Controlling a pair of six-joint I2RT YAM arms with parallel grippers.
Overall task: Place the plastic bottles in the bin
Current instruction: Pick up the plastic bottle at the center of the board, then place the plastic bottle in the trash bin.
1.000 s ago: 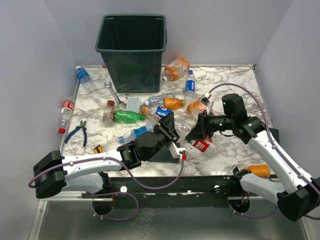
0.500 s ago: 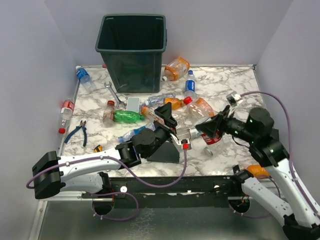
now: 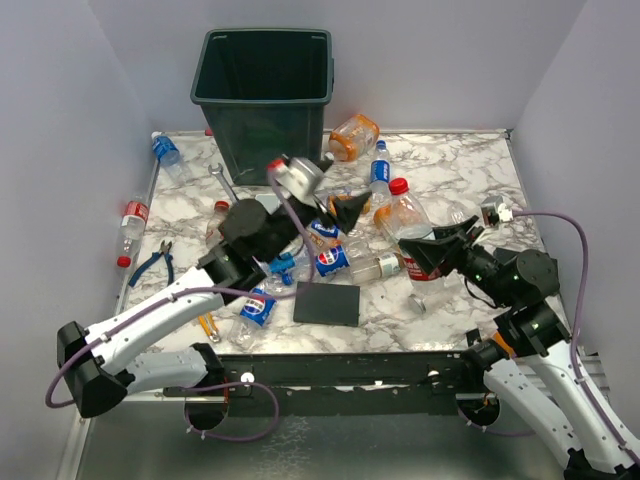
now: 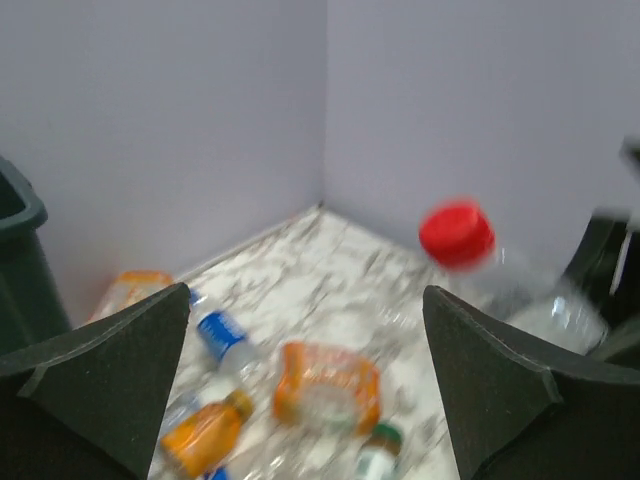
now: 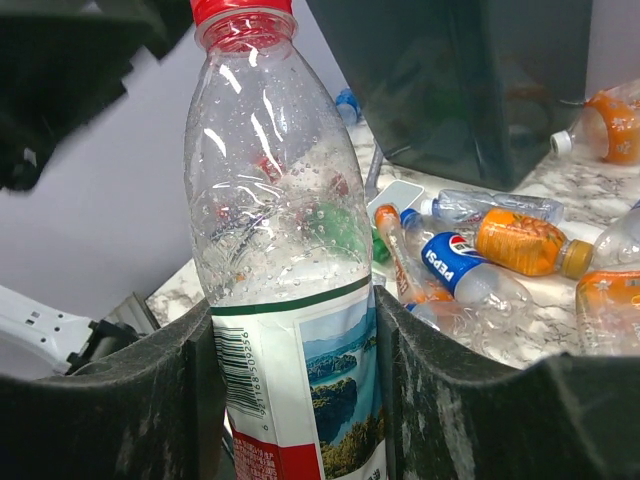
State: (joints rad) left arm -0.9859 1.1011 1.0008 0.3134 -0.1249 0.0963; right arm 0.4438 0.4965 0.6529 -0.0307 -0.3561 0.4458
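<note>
Right fingers [image 3: 432, 256] clenched on clear red-capped plastic bottle [image 3: 407, 222], aloft over marble desk [image 3: 455, 170], well short of dark green square bin [image 3: 265, 120]; left fingers [image 4: 120, 370] splayed, empty, in path: collision may dislodge bottle

A clear bottle [image 5: 275, 230] with a red cap stands upright in the middle of the frame. Its labelled lower half is clamped between the two black fingers [image 5: 470, 410] of the right gripper [image 5: 295, 400], which fill the bottom edge. The dark green bin [image 5: 470, 80] fills the upper right, standing on the marble table [image 5: 545, 190]; below it on the right lie a Pepsi bottle [image 5: 460, 265] and an orange-labelled bottle [image 5: 525, 243], with another orange bottle [image 5: 605, 125] at the right edge.
</note>
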